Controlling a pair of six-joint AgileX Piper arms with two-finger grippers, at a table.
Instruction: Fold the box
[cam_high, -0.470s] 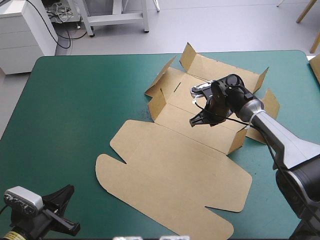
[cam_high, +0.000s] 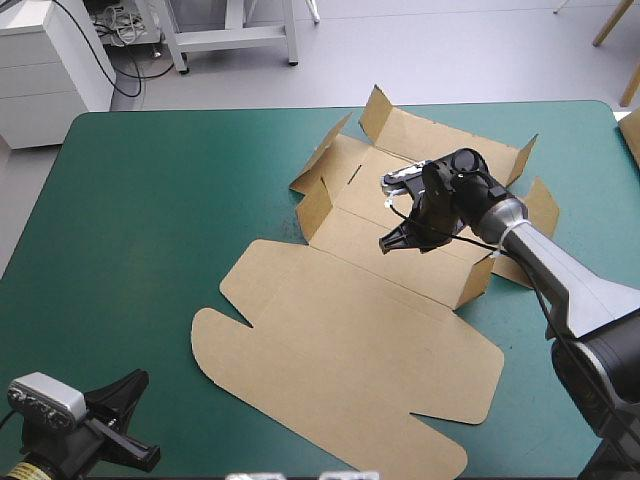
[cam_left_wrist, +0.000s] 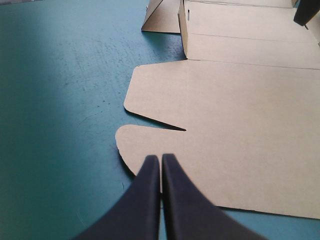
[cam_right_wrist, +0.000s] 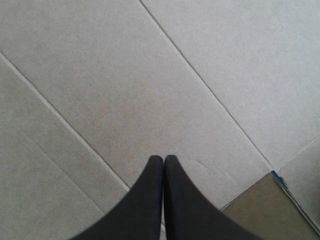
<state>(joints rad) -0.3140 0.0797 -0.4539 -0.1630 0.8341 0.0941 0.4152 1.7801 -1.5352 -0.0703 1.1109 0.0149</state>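
Box (cam_high: 340, 330): brown sheet, mostly flat on the teal-green counter (cam_high: 150, 200), small flaps (cam_high: 314, 208) standing up around its far panels.
Right arm: stretched over those far panels with the wrist bent downward. The right end effector (cam_high: 392, 242) has its black fingers pressed together, pointing at the board, with a crease (cam_right_wrist: 60, 120) just ahead of the tips.
Left arm: low, well apart from the raised flaps. The left end effector (cam_left_wrist: 161, 159) has its fingers together, and the sheet's rounded flap lies just ahead.

Table (cam_high: 150, 220) viewed from above, behind. Left wrist view aimed low across it from near corner; right held close over the box (cam_right_wrist: 150, 75), shared by all.
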